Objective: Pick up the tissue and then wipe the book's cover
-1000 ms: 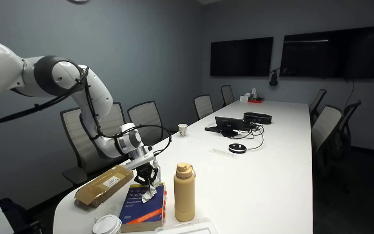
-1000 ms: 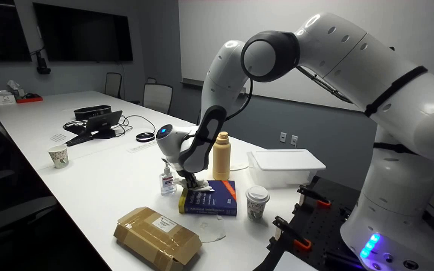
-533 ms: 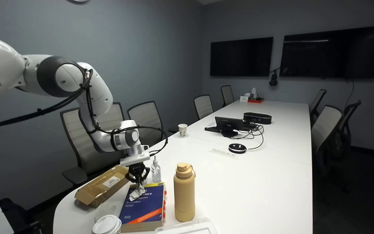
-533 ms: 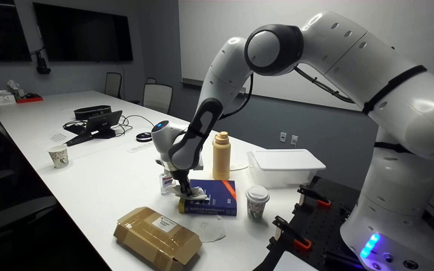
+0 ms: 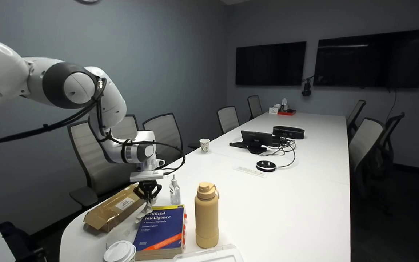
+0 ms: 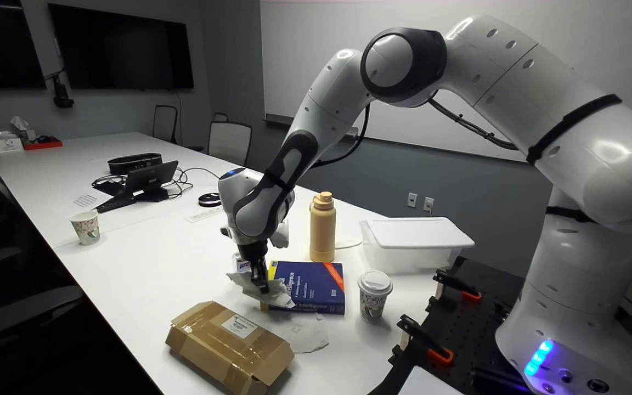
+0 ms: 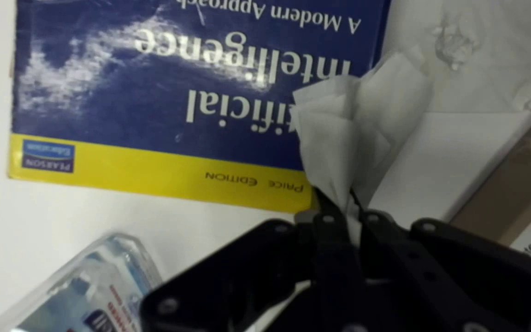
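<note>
Book [image 6: 319, 282]: was shown flat on the surface [image 6: 157, 269] in both exterior views, blue cover upward; it was taken as the centre of the clock, as read in an exterior view.
Tissue [image 7: 339, 133]: was held, crumpled, at the book's 9 o'clock end and spread partly past its edge; in the wrist view the start of the title was covered by it. Whether the cover was pressed could not be told.
Fingers [image 7: 334, 249]: were pointed downward and brought together, with the tissue pinched between them.
Thin crumpled sheet [image 6: 306, 333]: was spread just beside the book, at 6 o'clock.
Clear pump bottle [image 6: 241, 265]: was seen partly hidden, toward 10 o'clock.
Tan bottle [image 6: 322, 233]: was set upright near the book, between 12 and 1 o'clock.
Lidded cup [image 6: 373, 302]: was set upright near the book, at 3 o'clock.
Cardboard box [image 6: 228, 345]: was laid flat between 7 and 8 o'clock.
Lidded plastic tub [image 6: 423, 233]: was placed toward 2 o'clock.
Paper cup [image 6: 86, 229]: was set upright well apart, between 9 and 10 o'clock.
</note>
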{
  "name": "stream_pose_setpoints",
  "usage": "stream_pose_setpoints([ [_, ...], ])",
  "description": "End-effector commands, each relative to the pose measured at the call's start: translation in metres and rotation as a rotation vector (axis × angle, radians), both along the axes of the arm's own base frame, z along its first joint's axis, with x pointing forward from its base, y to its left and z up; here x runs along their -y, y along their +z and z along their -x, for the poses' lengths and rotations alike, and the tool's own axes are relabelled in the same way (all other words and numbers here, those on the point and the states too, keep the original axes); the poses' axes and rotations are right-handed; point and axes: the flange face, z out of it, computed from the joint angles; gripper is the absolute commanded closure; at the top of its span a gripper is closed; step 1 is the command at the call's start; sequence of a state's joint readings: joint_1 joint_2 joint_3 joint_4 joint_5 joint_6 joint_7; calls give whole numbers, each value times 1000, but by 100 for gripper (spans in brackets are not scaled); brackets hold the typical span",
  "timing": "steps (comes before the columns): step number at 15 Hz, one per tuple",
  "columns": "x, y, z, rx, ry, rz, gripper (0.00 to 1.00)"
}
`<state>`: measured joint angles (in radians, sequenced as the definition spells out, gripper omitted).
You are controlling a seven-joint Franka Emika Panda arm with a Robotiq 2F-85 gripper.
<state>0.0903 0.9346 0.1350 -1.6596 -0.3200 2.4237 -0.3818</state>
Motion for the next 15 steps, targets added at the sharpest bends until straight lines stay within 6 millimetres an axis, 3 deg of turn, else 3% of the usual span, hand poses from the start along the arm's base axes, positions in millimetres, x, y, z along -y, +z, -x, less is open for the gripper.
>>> stream_pose_setpoints([
  [1,-6,44,-5,57,-44,-50,99],
  [4,-25,69,-16,96,-59,-112,99],
  [7,-41,72,-21,121,-60,-139,99],
  [15,-43,27,-22,192,-20,-122,99],
])
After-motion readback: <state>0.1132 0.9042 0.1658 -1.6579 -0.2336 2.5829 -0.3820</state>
